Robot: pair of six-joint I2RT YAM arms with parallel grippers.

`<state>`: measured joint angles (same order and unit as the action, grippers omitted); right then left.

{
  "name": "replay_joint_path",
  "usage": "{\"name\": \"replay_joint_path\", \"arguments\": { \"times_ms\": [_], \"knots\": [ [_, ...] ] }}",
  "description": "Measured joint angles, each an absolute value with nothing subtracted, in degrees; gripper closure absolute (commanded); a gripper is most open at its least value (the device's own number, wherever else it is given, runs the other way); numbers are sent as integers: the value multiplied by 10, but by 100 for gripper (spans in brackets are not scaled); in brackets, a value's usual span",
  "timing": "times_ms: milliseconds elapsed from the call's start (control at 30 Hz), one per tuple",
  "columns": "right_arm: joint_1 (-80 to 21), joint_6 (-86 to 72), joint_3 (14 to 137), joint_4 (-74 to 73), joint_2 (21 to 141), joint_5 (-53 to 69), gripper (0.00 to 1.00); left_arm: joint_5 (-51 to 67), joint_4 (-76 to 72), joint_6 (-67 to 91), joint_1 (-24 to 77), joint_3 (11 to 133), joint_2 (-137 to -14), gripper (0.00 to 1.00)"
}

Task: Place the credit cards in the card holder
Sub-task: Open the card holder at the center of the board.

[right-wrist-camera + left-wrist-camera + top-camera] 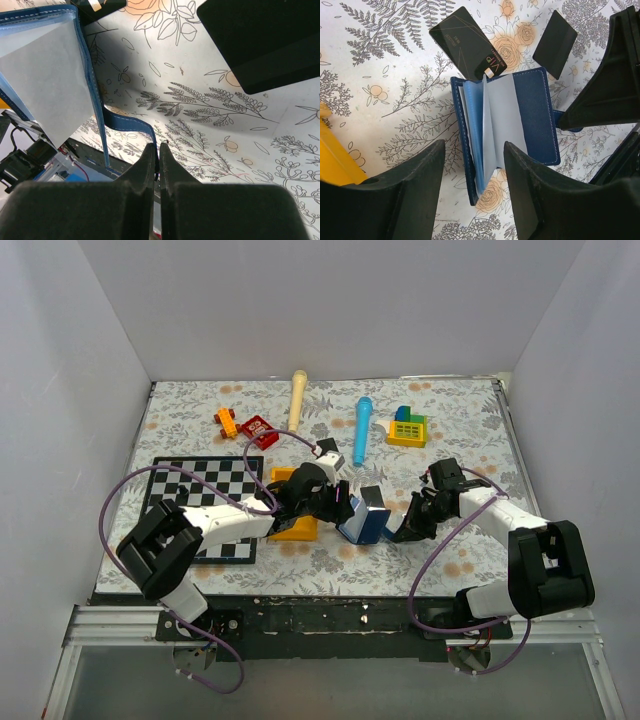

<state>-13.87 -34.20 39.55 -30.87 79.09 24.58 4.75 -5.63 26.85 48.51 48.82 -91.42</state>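
The navy card holder lies open on the floral cloth, its light blue clear pockets fanned upward; it also shows in the top view. Two black credit cards lie flat just beyond it: one with gold print touching its far edge, one plain apart from it. My left gripper is open and empty, its fingers either side of the holder's near edge. My right gripper is shut on the holder's blue strap tab. One black card lies beyond the right gripper.
A yellow block sits close left of the holder, under the left arm. A chessboard lies at the left. A blue marker, a cream stick, a red item and toy blocks lie at the back.
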Motion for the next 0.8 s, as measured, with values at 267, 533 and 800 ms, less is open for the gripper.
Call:
{"name": "replay_joint_path", "arguments": {
  "times_ms": [267,533,800],
  "knots": [
    [-139,-341,396,-316,783,241,99,47,-61,269,485,498,-934,63],
    [-139,-340,396,-316,782,241,99,66,-65,272,485,503,-945,78],
    [-138,-340,396,-316,782,241,99,77,-67,274,485,504,-945,92]
  ]
}}
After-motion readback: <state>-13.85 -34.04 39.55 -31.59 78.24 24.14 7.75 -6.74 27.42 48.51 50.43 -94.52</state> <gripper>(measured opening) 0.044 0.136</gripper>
